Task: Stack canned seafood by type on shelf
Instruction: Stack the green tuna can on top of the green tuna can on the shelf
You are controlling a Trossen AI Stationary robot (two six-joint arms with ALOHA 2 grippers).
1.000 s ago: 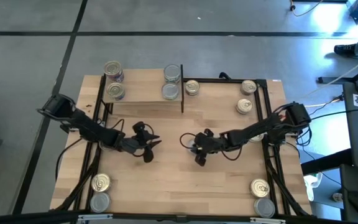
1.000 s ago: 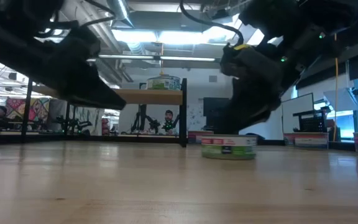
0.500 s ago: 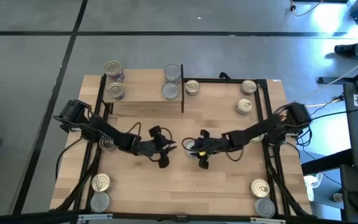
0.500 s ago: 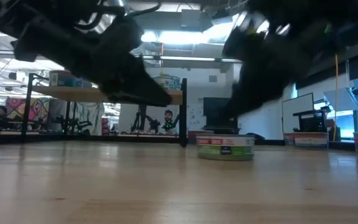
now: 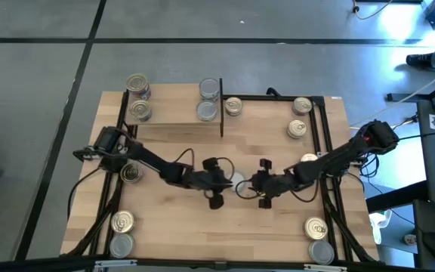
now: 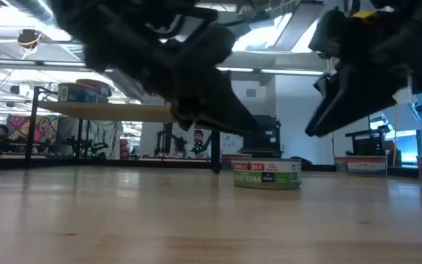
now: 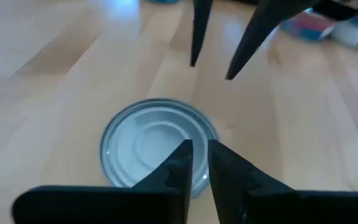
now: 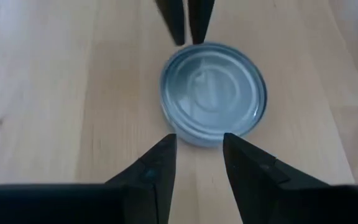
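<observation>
Since the earlier frame our left pincer (image 5: 219, 183) has crossed to centre counter (image 5: 180, 234) and narrowed to a slit, empty, tips at the silver-topped tin (image 7: 158, 147); the right pincer (image 5: 258, 186) backed off, part open, empty. The shelf (image 5: 174, 113) stands far-left, holding tins. For a clean grasp we judge we should reopen, straddle the rim, then close.

Tin (image 5: 237, 183) in plain view below arms; label readable.

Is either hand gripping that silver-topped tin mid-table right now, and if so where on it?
Neither. The tin sits free on the table between the left hand, fingers nearly together beside its rim, and the right hand, fingers parted just short of it.
</observation>
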